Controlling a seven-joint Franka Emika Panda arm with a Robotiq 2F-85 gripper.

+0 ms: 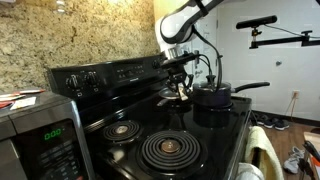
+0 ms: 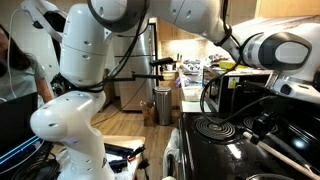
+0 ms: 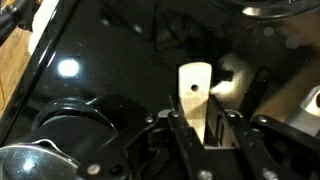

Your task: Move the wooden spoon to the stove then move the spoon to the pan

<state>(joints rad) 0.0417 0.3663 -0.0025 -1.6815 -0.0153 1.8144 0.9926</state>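
The wooden spoon [image 3: 195, 88] is showing only its flat, pale tan handle end in the wrist view, pierced by a small hole near the tip; its bowl is lying hidden beneath the gripper [image 3: 208, 135], whose two dark fingers are pinching the handle from either side. In an exterior view the spoon [image 1: 180, 94] is appearing as no more than a small light sliver hanging under the gripper [image 1: 178, 78], above the back of the stove [image 1: 215, 140] and just beside the dark saucepan [image 1: 212, 96], and whether it is touching the surface cannot be told. The glossy black stove top [image 3: 120, 50] is mirroring a pale blur next to the handle, which is making its right edge hard to trace. A curved silvery rim [image 3: 278, 8] is being cut off by the top edge of the wrist view, too little of it showing to say whether it is the pan. In an exterior view the gripper is lying below the arm's wrist [image 2: 272, 50], over the stove [image 2: 215, 150]. A grey microwave [image 1: 40, 135] is standing at the stove's near corner.
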